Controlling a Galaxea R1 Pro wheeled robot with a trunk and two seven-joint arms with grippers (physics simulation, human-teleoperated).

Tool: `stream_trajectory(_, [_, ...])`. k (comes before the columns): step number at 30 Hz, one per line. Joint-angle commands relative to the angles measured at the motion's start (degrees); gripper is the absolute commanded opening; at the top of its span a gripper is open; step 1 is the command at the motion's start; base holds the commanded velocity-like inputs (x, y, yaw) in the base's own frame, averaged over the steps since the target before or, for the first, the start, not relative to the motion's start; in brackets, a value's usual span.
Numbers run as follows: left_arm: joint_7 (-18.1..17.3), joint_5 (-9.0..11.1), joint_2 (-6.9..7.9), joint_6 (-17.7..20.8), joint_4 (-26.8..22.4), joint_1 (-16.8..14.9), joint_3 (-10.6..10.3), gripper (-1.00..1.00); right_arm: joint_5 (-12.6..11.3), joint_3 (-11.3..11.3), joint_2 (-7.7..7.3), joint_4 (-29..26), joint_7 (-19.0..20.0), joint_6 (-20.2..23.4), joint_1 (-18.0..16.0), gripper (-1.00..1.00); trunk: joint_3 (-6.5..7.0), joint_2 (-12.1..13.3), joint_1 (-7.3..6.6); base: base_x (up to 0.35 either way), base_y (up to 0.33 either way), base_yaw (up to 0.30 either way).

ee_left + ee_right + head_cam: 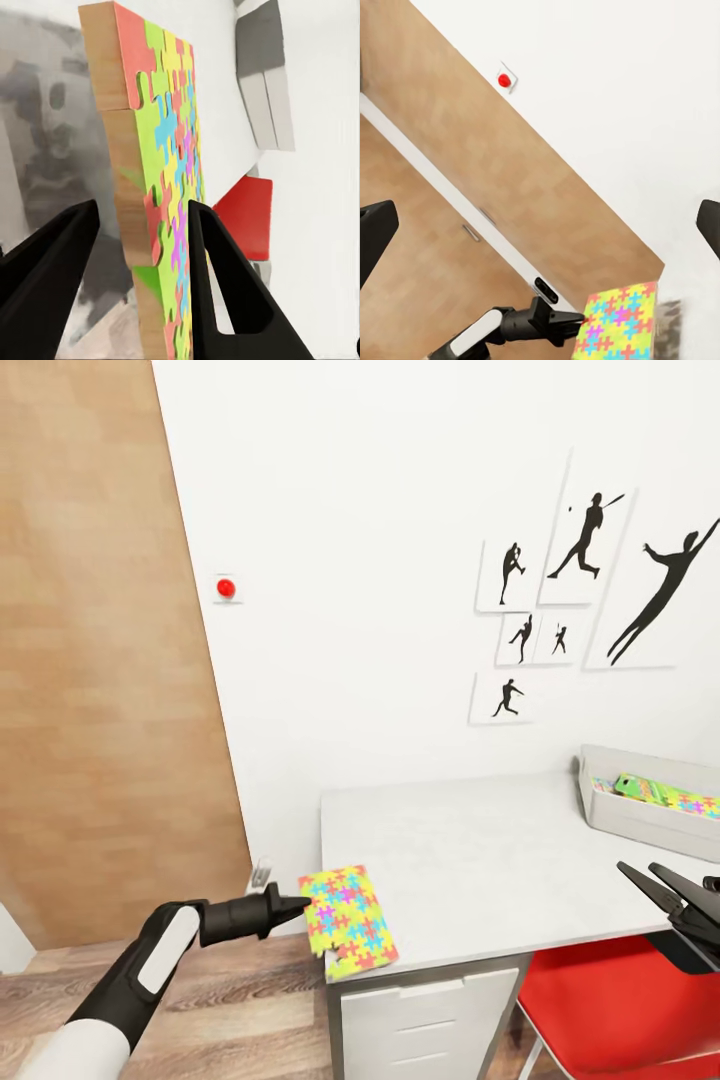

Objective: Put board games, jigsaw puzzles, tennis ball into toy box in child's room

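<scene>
A jigsaw puzzle (347, 920) of bright interlocking pieces lies on the near left corner of the table (480, 850), overhanging its edge. My left gripper (297, 906) reaches in from the left and straddles that overhanging edge. In the left wrist view the puzzle (161, 180) stands between the two fingers (225, 285): one lies on the coloured face, the other sits a slim gap off the wooden back. The toy box (640, 822) sits at the table's right end with a green-edged board game (660, 793) inside. My right gripper (668, 892) hovers open near the table's right front, also showing the puzzle (619, 330).
A red chair (620, 1010) stands under the table's right side, beside a white drawer unit (430, 1020). A wood door (100, 660) and a red wall button (226, 588) are to the left. Silhouette posters (590, 590) hang above the table.
</scene>
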Motion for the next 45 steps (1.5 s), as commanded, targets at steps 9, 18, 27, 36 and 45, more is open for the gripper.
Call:
stream_trajectory(9, [-1.6, 0.2, 3.95, 4.9, -5.7, -0.1, -0.5, -1.00, 0.0, -0.1, 0.46, -0.1, 0.1, 0.1, -0.1, 1.00, 1.55, 3.6, -1.98, 0.000, 0.000, 0.000])
stream_trajectory(18, [-31.9, 1.5, 17.73, 4.9, -10.0, -0.1, -10.1, -1.00, 0.1, 1.4, 3.81, -0.5, -0.2, -1.0, -0.1, 1.00, 3.17, 7.2, -3.96, 0.000, 0.000, 0.000])
stream_trajectory(27, [-36.7, 1.2, 19.48, 4.9, -10.7, -0.1, -11.6, -1.00, 0.2, 3.9, 4.29, -0.5, -4.2, 4.3, 0.1, 1.00, 4.78, 10.8, -5.93, 0.000, 0.000, 0.000])
stream_trajectory(36, [-36.9, 1.2, 22.18, 4.9, -10.3, -0.1, -11.5, -1.00, 0.2, 5.3, 4.86, -0.5, -4.2, 4.3, 0.2, 1.00, 6.40, 14.4, -7.91, 0.000, 0.000, 0.000])
stream_trajectory(45, [-36.9, 1.0, 22.13, 4.9, -10.3, -0.1, -11.4, -1.00, 0.3, 7.5, 9.94, -0.5, -4.8, 4.3, -0.7, 1.00, 8.02, 18.0, -9.89, 0.000, 0.000, 0.000])
